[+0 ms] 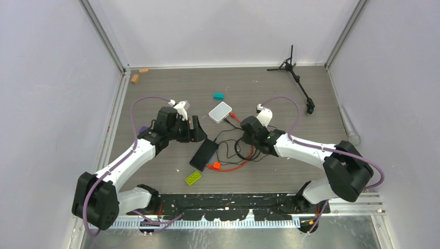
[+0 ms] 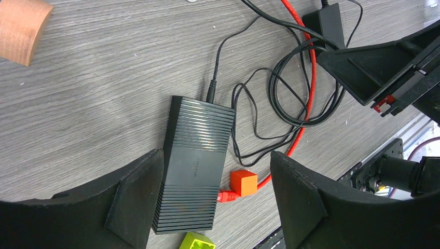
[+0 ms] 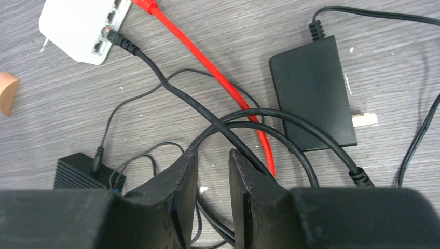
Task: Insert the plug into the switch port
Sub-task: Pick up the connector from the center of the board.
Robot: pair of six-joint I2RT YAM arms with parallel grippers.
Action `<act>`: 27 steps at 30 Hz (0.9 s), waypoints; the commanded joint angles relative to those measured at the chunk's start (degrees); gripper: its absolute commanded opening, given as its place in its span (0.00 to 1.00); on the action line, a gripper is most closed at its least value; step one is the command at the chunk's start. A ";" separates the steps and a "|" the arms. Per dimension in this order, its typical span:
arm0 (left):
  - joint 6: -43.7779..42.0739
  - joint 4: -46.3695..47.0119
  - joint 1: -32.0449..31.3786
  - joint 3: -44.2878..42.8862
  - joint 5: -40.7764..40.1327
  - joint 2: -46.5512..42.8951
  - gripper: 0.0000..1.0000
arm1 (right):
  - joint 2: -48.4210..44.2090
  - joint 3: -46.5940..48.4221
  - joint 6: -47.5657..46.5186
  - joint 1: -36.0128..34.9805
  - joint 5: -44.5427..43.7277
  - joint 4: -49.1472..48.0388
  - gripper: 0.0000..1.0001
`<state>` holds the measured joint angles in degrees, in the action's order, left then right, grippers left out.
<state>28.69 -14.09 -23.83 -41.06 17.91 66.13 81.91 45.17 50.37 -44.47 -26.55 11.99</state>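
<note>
We are judging the red cable (image 3: 218,78) limp and light, best taken just behind its stiff plug (image 3: 147,5). Left tool (image 2: 215,166) is hanging released; right tool (image 3: 212,161), we cannot tell.

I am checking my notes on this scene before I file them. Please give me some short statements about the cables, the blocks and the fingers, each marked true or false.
1. The left fingers stand wide apart and hold nothing. True.
2. A black cable is plugged into the white switch. True.
3. The orange block lies on top of the black power brick. False: it lies on the table beside the brick's corner.
4. The green block lies against the switch. False: it lies apart from the switch, beyond the brick, toward the arm bases.
</note>
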 commanded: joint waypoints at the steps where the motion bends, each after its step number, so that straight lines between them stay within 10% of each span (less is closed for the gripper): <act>1: 0.75 -0.03 -0.08 -0.24 0.09 1.10 0.76 | 0.04 -2.01 2.38 0.33 -3.61 -2.91 0.33; 22: 1.89 1.19 -0.08 0.75 1.60 2.09 0.76 | 2.29 -0.65 -3.96 11.23 4.47 -3.63 0.31; 27: 1.31 0.71 -0.12 0.75 1.61 1.65 0.76 | 0.79 -0.38 -4.48 11.08 9.02 -2.32 0.43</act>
<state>30.02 -14.04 -23.88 -40.42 18.26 68.40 83.88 43.31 46.50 -33.52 -21.43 9.52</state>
